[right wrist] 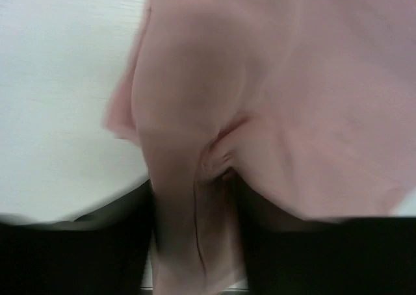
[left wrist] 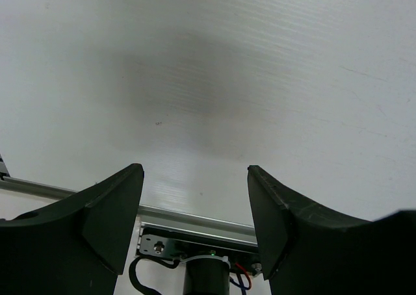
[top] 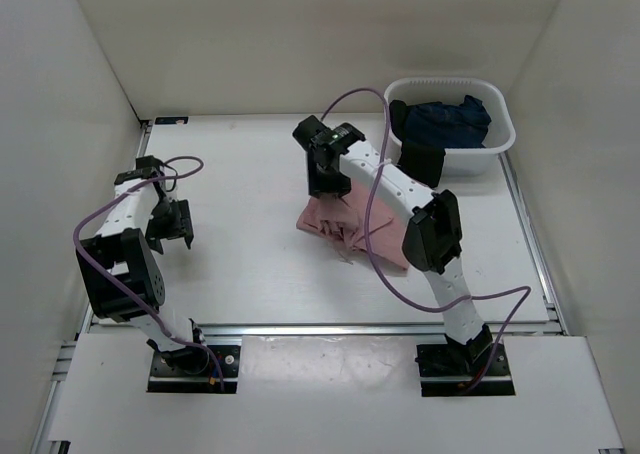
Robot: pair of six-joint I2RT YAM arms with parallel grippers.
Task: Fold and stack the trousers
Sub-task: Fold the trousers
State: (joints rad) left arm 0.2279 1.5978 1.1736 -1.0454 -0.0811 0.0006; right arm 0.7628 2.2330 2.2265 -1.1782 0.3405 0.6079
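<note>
Two arms were over the white table [top: 240,274]. The right gripper [top: 330,194] pointed straight down into the far-left corner of the trousers [top: 345,224]. The trousers were a dusty-pink bunched heap partly raised off the table, up to that gripper's fingers, and spreading from its tips toward its own arm base.

On the right wrist camera, pink cloth [right wrist: 273,100] filled nearly everything ahead of the right gripper [right wrist: 195,243]. A raised ridge of fabric ran down between the two dark fingers [right wrist: 110,243] and touched both. That picture was blurred, so I could not tell whether the fingers pinched the ridge or stood loose around it. A strip of bare table showed left of the fingers.

The left gripper [top: 178,236] hung well off to the left of the trousers and did not touch them. Its wrist view showed the left gripper [left wrist: 195,171] spread wide apart with nothing between the tips, only bare white table beyond them.

Past the right gripper, to its far right, sat a white bin [top: 500,139] holding a dark navy garment [top: 445,122]. A black cloth [top: 422,164] hung at the bin's near-left side. Purple cables [top: 100,219] looped along both arms.
</note>
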